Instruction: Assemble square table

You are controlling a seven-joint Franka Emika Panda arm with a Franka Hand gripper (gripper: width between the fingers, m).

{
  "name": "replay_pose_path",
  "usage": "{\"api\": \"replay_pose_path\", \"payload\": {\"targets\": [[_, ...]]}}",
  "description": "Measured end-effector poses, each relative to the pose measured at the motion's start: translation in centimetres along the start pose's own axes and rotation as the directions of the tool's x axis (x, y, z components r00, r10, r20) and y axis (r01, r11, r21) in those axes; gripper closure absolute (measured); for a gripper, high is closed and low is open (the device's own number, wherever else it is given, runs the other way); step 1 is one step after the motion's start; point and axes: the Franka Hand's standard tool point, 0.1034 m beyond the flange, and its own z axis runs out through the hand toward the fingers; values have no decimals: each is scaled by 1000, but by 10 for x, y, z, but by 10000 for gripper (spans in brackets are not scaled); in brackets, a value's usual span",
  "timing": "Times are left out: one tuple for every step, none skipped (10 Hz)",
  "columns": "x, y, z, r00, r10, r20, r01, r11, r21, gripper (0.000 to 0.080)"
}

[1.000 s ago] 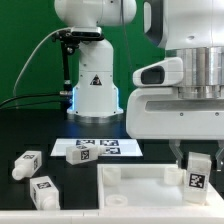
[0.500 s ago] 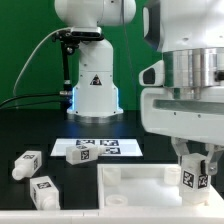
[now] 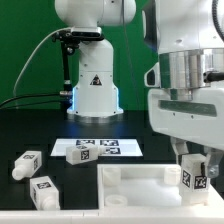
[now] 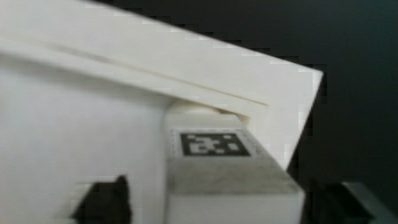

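The white square tabletop (image 3: 135,180) lies underside up at the front of the black table, its raised rim showing. My gripper (image 3: 195,166) hangs over its corner at the exterior view's right, opening around a white leg (image 3: 192,178) with a black-and-white tag, upright at that corner. In the wrist view the tagged leg (image 4: 217,152) sits between my two dark fingers (image 4: 107,200), right against the tabletop's corner (image 4: 125,90). Three more tagged legs (image 3: 27,163) (image 3: 44,190) lie loose at the exterior view's left.
The marker board (image 3: 97,149) lies flat behind the tabletop. The large white robot base (image 3: 95,90) with a triangle mark stands at the back, a black cable beside it. A green wall is behind.
My gripper has turned in place, the leg staying at the tabletop's corner. The loose legs and tabletop have not moved.
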Motion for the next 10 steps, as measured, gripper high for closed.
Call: {"api": "replay_pose_path", "payload": {"targets": [[0, -1, -1, 983, -181, -3, 181, 983, 4, 194], [-4, -1, 0, 942, -337, 6, 337, 941, -15, 194], [-8, -1, -1, 896, -444, 14, 445, 895, -33, 158], [-6, -1, -1, 874, -487, 11, 487, 873, -31, 152], [-5, -1, 0, 851, -525, 13, 525, 851, -31, 152], [-4, 0, 0, 795, -606, 14, 606, 794, -32, 151], [1, -1, -2, 661, -750, 19, 750, 660, -33, 151], [5, -3, -4, 542, -840, 21, 840, 542, -26, 151], [0, -4, -1, 460, -888, 18, 888, 460, -24, 151], [-8, -3, 2, 446, -895, 8, 895, 446, -32, 151]]}}
